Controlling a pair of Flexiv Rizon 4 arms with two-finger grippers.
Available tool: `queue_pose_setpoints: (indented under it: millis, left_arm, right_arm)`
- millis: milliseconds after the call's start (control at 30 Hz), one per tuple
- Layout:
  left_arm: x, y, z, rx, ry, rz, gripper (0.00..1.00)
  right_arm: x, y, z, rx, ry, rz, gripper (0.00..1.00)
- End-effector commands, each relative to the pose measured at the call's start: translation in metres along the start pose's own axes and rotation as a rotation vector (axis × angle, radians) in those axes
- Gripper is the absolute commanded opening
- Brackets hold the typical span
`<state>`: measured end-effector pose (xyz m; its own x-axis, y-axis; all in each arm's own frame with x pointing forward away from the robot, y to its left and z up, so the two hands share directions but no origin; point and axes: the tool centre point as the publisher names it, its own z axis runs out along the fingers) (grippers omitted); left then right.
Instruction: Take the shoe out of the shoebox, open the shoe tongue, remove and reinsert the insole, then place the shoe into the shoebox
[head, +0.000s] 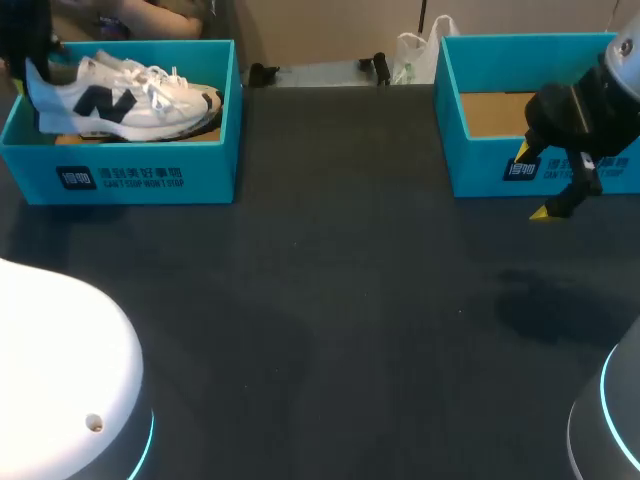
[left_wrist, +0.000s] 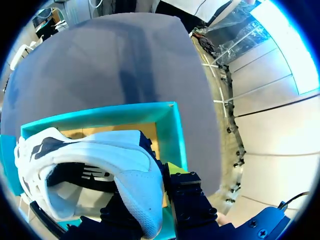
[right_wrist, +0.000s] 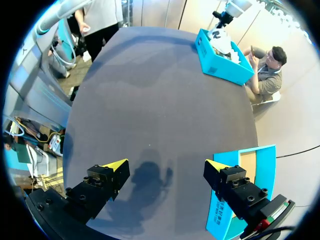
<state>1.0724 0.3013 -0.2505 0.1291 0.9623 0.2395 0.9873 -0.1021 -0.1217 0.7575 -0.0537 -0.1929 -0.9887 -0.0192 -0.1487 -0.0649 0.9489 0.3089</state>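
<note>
Looking down from the head view: shoe (head: 130, 100) sits in the shoebox (head: 150, 175) at the worktop's (head: 340, 280) far left corner, toe toward the middle. Right gripper (head: 560, 205) hangs just in front of a second box (head: 480, 165) at the far right corner.
Left wrist view: left gripper (left_wrist: 145, 195) clamped on the shoe's heel, over the shoebox.
Right wrist view: right gripper's fingers wide apart above the worktop, second box beside one finger.

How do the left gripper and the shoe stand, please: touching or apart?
Touching. The left wrist view shows the heel of the shoe clamped between the fingers of the left gripper, above the shoebox.
</note>
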Motion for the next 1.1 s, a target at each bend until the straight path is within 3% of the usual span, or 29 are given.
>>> queue_pose_setpoints:
  millis: [33,300,933,1100]
  left_arm:
    - [0.003,-0.002,-0.043,0.006,0.000,-0.004,0.00]
    - [-0.002,-0.021,-0.078,0.085,-0.027,0.067,0.00]
    - [-0.002,-0.021,-0.078,0.085,-0.027,0.067,0.00]
    - [-0.019,-0.053,-0.083,0.011,-0.038,0.002,0.00]
  right_arm:
    - [0.000,0.000,0.001,0.002,0.000,0.001,1.00]
    - [0.000,0.000,0.001,0.002,0.000,0.001,1.00]
    - [0.000,0.000,0.001,0.002,0.000,0.001,1.00]
    - [0.000,0.000,0.001,0.002,0.000,0.001,1.00]
